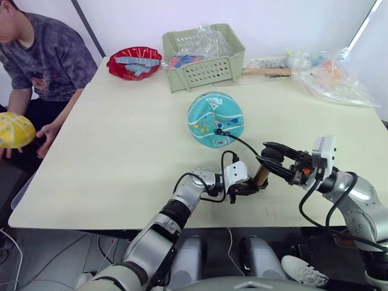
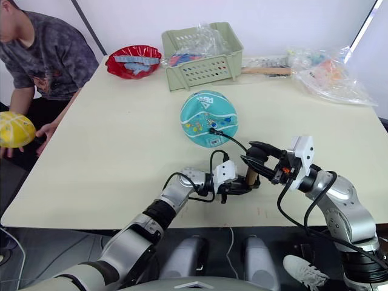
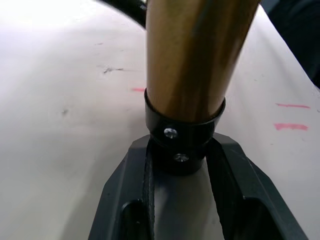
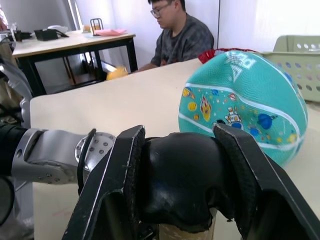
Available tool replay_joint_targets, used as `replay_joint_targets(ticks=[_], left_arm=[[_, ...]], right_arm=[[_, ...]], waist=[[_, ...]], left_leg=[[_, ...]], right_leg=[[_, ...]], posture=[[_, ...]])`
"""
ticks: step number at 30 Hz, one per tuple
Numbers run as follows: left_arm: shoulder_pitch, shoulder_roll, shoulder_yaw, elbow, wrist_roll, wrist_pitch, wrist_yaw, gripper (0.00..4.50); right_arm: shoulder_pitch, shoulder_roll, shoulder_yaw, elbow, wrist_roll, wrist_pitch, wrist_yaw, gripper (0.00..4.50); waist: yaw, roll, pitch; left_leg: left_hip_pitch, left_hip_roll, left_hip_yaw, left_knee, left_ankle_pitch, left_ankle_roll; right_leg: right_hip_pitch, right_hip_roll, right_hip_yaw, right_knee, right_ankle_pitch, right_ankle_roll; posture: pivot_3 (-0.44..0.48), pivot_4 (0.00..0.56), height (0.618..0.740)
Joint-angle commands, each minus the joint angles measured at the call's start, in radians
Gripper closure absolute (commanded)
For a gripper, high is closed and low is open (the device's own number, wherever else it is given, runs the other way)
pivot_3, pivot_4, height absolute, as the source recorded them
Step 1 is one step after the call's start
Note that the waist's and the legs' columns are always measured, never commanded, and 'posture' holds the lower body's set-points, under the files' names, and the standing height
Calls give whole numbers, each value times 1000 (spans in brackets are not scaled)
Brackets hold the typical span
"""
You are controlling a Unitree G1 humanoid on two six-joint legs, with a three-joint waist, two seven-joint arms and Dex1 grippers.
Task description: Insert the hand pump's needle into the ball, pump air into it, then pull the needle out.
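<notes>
Ball (image 1: 215, 119) sits on the counter (image 1: 121, 151), partly deflated and dented on the upper side. Black hose (image 1: 242, 143) runs from the ball's near face back to the hand pump (image 1: 262, 176), which stands near the counter's front edge, well short of the ball. Needle itself too small to make out; the hose end meets the ball's surface, so I judge it is already seated in the valve.

Step in hand, as I read it: pumping. To do it well:
- keep the barrel's base pinned so the pump does not skate on the counter;
- drive the handle straight along the barrel's axis, no sideways lean;
- leave slack in the hose so no stroke tugs the needle out of the ball.

Left pincer (image 1: 247, 188) lies low beside the pump's base, on the side away from the ball's right. Left wrist view shows its fingers (image 3: 235, 170) pinching the black lower end cap, gold barrel rising above. Forearm runs nearly flat along the counter, wrist turned inward toward the pump.

Right pincer (image 1: 276, 159) comes in from the pump's right, level and above the counter, elbow bent out. Right wrist view shows its fingers (image 4: 120, 175) clamped on the rounded black handle at the pump's top.
</notes>
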State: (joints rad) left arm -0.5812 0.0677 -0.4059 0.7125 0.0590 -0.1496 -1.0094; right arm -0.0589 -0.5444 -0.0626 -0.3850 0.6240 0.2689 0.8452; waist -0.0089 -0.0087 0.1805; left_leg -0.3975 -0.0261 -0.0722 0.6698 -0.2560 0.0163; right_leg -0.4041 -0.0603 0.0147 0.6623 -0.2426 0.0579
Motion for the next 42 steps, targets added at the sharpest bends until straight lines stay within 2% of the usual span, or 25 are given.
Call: replay_joint_targets(ticks=[1, 8, 19, 34, 42], left_arm=[[-9, -25, -24, 17, 22, -40, 2, 3495], [-4, -22, -21, 95, 57, -100, 49, 3495], [1, -10, -29, 133, 77, -107, 47, 3495], [-7, -20, -16, 173, 70, -96, 51, 3495], [-8, -28, -6, 182, 64, -84, 63, 3495]], right_arm=[[26, -19, -48, -12, -9, -23, 10, 2840], [46, -4, -35, 23, -31, -54, 13, 2840], [-51, -49, -99, -46, 98, 24, 20, 2840], [-345, -295, -325, -73, 483, 327, -68, 2840], [-417, -330, -364, -46, 573, 395, -118, 2840]], waist=[[-1, 0, 0], [1, -1, -1], [2, -2, -1], [2, -3, -1], [5, -2, -1]], left_leg=[[0, 0, 0, 0, 0, 0], [2, 0, 0, 1, 0, 0], [2, 0, 0, 1, 1, 1], [0, 1, 0, 1, 1, 1], [0, 1, -1, 1, 0, 2]], right_leg=[[0, 0, 0, 0, 0, 0], [2, 0, 0, 0, 0, 0], [3, 0, 0, 0, 1, 2], [2, -2, 0, -1, 1, 2], [2, -3, -1, -1, 1, 2]], posture=[[0, 150, 740], [0, 150, 740], [0, 150, 740], [0, 150, 740], [0, 150, 740]])
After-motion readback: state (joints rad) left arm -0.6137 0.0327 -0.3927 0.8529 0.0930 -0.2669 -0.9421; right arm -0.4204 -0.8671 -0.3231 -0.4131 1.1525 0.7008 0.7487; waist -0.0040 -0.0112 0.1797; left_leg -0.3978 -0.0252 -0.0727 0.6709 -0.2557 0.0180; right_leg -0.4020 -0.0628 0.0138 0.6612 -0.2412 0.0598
